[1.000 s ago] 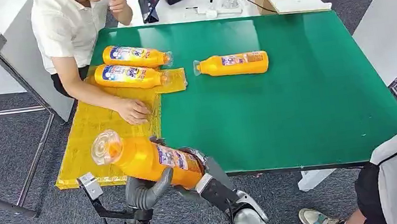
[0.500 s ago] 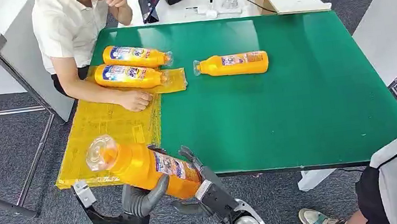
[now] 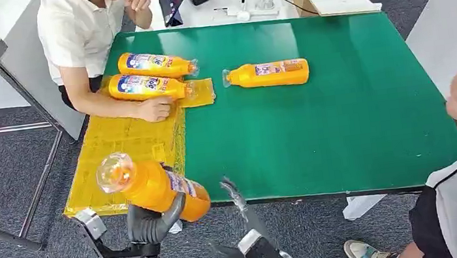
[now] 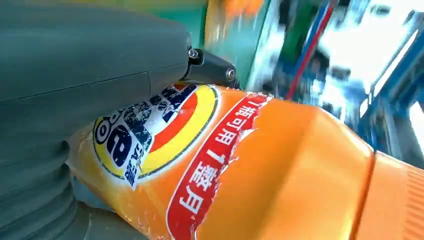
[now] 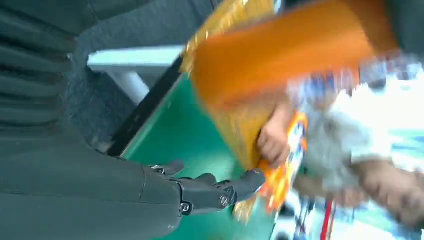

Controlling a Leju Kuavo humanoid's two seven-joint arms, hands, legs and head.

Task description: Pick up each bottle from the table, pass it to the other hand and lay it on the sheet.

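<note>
left hand is held high above the near edge of the green bench, thick grey fingers wrapped round the lower body of an orange bottle — a firm hold. the bottle's long axis is tilted, clear cap end up and out over the yellow sheet, base down toward the robot. in the left wrist view its plastic is smooth and glossy, the printed label torn along one edge. right hand is just beside the bottle's base but apart from it, fingers straight and spread, holding nothing; the right wrist view shows those dark fingers extended over the bench edge.

two more orange bottles lie side by side at the sheet's far end, caps pointing right — the nearer one on the crinkled sheet, the farther one just behind it. a fourth bottle lies on bare bench, cap pointing left. a person's hand rests on the sheet.
</note>
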